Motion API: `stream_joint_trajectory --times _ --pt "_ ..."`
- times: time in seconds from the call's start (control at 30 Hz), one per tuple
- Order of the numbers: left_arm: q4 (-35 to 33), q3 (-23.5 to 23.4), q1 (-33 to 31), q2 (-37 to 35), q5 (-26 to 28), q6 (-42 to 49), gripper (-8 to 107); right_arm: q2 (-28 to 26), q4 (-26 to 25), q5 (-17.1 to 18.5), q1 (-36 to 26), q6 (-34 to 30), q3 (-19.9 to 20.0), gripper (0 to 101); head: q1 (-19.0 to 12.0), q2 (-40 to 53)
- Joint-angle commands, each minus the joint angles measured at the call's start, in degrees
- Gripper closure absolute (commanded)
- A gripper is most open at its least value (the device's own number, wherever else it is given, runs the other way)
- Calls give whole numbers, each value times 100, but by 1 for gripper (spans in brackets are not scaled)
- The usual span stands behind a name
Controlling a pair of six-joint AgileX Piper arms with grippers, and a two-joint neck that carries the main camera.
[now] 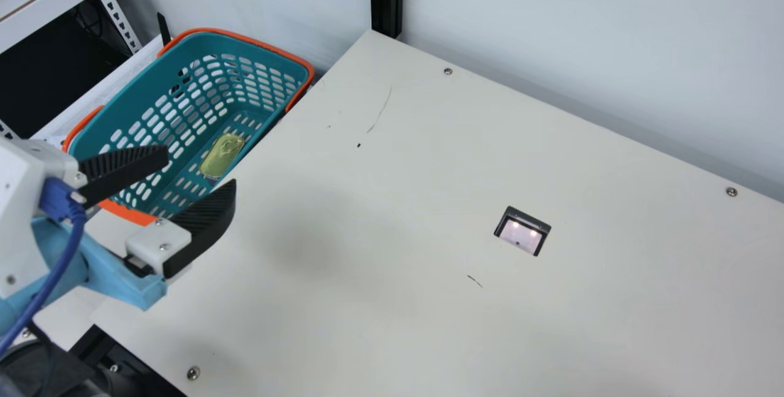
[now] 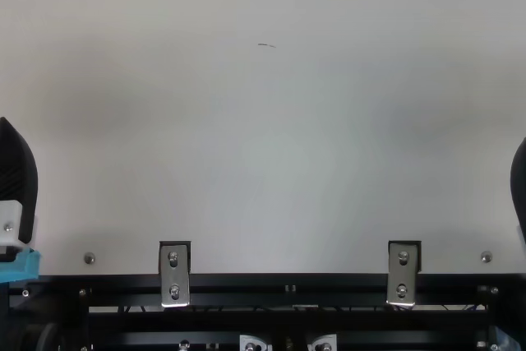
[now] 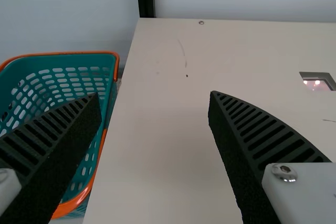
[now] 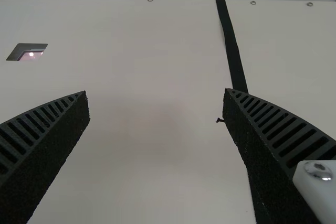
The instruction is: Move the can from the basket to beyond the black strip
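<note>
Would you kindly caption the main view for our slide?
A yellow-green can lies in the teal basket beside the table, the left tool open nearby.

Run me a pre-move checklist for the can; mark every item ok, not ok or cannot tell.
1. Yellow-green metallic can inside the teal plastic basket with orange rim: ok, lying on the basket's floor.
2. Left black ribbed gripper open and empty: ok.
3. Can between the left gripper's fingers: not ok, only tabletop and wall behind that gap.
4. Right black ribbed gripper empty: ok.
5. Long flat black strip located: ok, on the cream table.
6. Can full or drained: cannot tell.
</note>
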Motion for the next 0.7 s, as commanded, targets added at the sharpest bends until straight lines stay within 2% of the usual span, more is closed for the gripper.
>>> stream_joint_trajectory --times 0.0,0.17,0.37,0.67 --pt "44 -88 -40 87 24 -124 9 0 0 0 0 0 0 0 -180 116" --pt "169 -533 -96 595 -31 -503 9 0 0 0 0 0 0 0 -180 116" --pt "317 -1274 12 1449 -117 -869 9 0 0 0 0 0 0 0 -180 116" --pt "327 -2298 751 2761 45 -820 9 0 0 0 0 0 0 0 -180 116"
